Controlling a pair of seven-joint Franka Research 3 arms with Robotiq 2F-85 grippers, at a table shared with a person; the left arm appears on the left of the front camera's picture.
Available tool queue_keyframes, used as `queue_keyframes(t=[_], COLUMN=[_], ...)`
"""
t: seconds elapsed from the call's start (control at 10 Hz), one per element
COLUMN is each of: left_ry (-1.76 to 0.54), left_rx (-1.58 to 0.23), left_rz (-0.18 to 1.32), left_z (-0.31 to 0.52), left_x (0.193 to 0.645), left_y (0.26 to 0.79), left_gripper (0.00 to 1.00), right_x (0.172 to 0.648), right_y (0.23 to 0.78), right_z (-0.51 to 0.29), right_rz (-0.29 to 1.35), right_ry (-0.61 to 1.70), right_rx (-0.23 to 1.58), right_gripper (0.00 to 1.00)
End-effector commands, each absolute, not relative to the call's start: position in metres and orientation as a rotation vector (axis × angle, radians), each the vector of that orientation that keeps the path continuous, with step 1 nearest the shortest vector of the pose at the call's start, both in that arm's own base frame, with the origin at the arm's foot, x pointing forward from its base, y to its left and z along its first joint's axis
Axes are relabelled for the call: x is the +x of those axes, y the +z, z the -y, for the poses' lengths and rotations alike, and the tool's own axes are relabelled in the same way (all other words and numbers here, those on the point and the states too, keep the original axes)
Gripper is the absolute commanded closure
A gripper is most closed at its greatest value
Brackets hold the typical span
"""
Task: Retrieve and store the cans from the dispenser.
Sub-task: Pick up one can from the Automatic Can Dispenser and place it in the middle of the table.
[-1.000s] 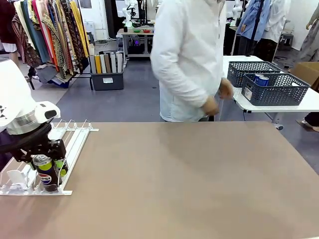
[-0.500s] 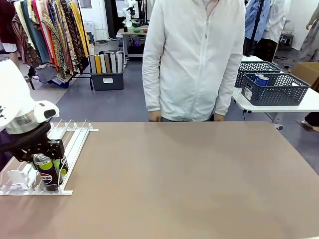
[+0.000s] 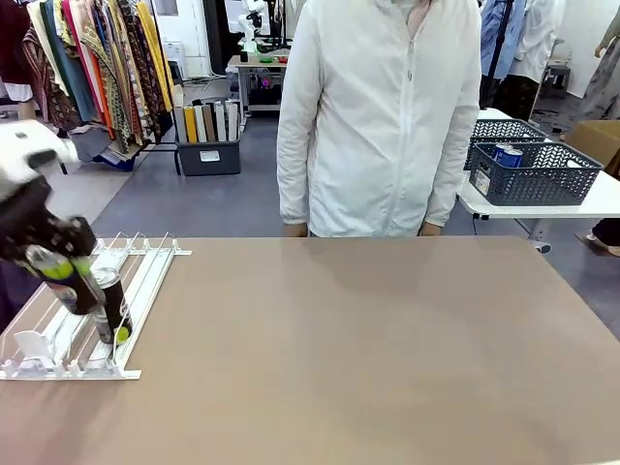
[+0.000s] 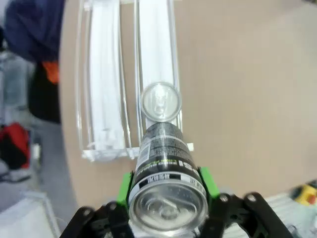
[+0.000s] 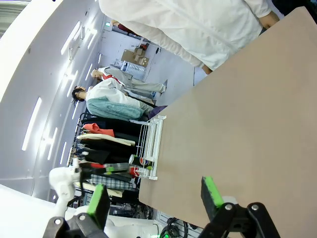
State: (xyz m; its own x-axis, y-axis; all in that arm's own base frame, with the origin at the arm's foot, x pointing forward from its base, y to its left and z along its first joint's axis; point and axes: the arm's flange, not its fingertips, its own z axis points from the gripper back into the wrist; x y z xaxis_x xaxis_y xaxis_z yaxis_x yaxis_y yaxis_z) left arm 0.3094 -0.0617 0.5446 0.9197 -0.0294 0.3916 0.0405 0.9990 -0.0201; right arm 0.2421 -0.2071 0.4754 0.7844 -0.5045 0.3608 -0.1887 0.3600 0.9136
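Bright, even overhead light washed the bench (image 3: 387, 368), leaving faint shadows. Motion blur smeared the left gripper (image 3: 92, 295) at the front view's left. Strip lights (image 5: 31, 126) glared in the right wrist view, whose edges bowed. The can (image 4: 166, 163) looked soft up close.

floor: grey (image 3: 223, 203) | clothes rack (image 3: 97, 68) far left | white side table (image 3: 603, 205) right, lattice baskets (image 3: 533, 179)

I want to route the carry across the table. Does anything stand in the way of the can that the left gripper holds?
Nothing visible does. The left gripper holds the can above the dispenser, and the table beyond is bare. A second can stands in the lane beneath it; a person stands at the far edge.
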Motion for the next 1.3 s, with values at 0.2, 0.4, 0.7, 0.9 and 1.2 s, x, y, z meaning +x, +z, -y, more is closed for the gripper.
queue_keyframes(t=[0.2,0.4,0.7,0.9,1.2], left_ry=[-0.219,-0.161,-0.148,-0.148,-0.131], left_rx=[-0.207,-0.248,-0.229,-0.229,-0.213], left_rz=[0.59,0.612,0.597,0.597,0.575], left_z=[0.032,0.017,0.017,0.017,0.017], left_x=[0.241,0.237,0.237,0.237,0.24], left_y=[0.609,0.605,0.614,0.614,0.609], left_gripper=[1.0,1.0,1.0,1.0,1.0], right_x=[0.245,0.245,0.245,0.245,0.245], right_y=[0.477,0.477,0.477,0.477,0.477], right_z=[0.206,0.206,0.206,0.206,0.206], right_rz=[0.716,0.716,0.716,0.716,0.716], right_ry=[-0.212,-0.212,-0.212,-0.212,-0.212], right_rx=[1.223,1.223,1.223,1.223,1.223], right_gripper=[0.0,0.0,0.0,0.0,0.0])
